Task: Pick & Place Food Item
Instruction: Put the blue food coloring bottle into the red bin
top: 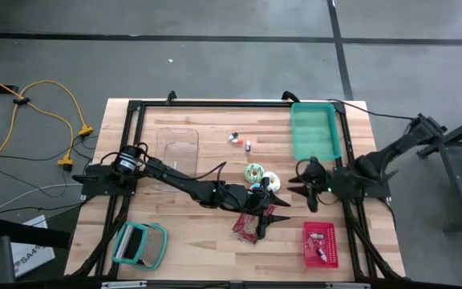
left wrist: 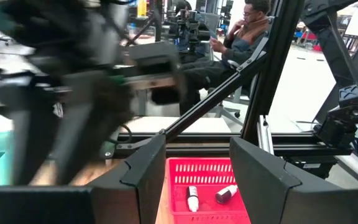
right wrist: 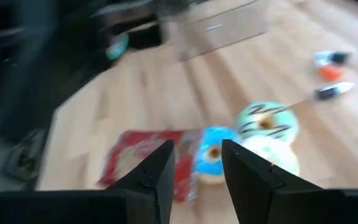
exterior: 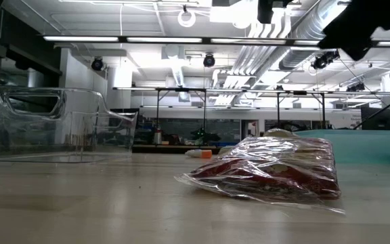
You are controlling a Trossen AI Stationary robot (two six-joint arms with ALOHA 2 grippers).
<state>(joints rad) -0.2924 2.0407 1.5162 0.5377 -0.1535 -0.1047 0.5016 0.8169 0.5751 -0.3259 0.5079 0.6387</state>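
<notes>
The table was pale blond wood, framed by black rails. On it the food packet showed deep red under clear, glossy film. Three doughnuts sat close together: one bright blue, one mint green with dark squiggled lines, one creamy white. The tray was teal, the small basket vivid red (its wall a fine grid). A clear bin had no tint. Both arms were black, and an orange-yellow cable lay on the grey floor.
</notes>
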